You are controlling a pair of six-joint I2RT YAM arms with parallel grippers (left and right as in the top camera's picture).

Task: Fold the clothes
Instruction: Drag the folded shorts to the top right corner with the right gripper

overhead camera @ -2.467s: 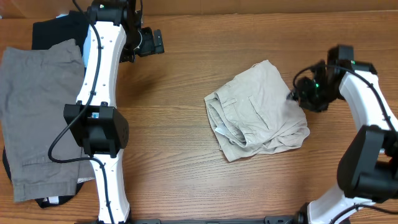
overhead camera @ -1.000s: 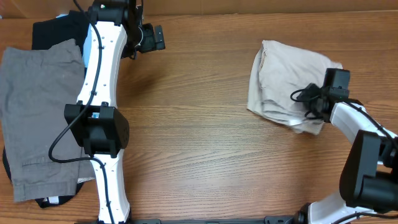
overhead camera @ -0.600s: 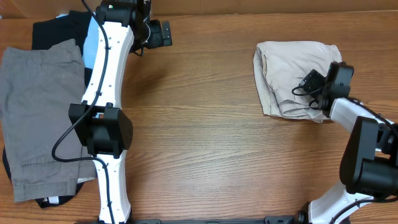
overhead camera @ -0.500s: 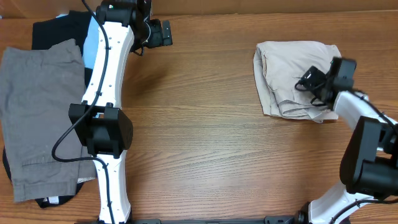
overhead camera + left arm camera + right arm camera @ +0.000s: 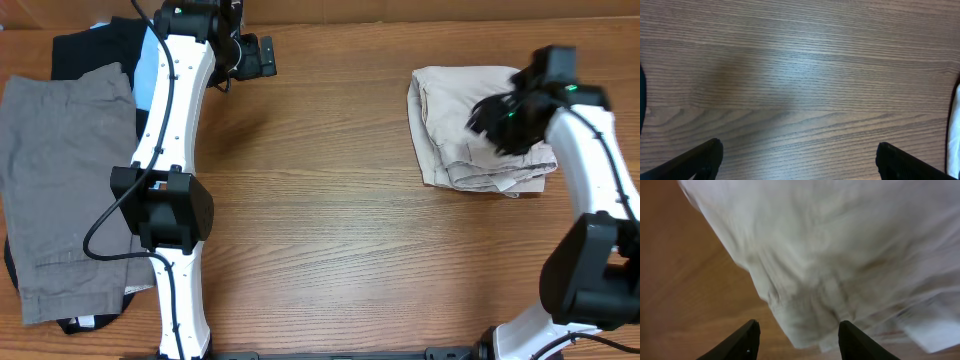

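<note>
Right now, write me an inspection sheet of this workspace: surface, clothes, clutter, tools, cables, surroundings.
Surface: wooden table, bare wood between the garments.
Job's things: beige shorts folded into a bundle on the right; grey shorts spread flat on the left, lying over a black-and-light-blue garment.
Clutter: nothing seen.
Tools: left tool open, over bare wood; right tool open and empty, above the beige shorts.
Cables: black cable looped beside the left arm.
Surroundings: pale strip past the table's far edge; otherwise nothing seen.
</note>
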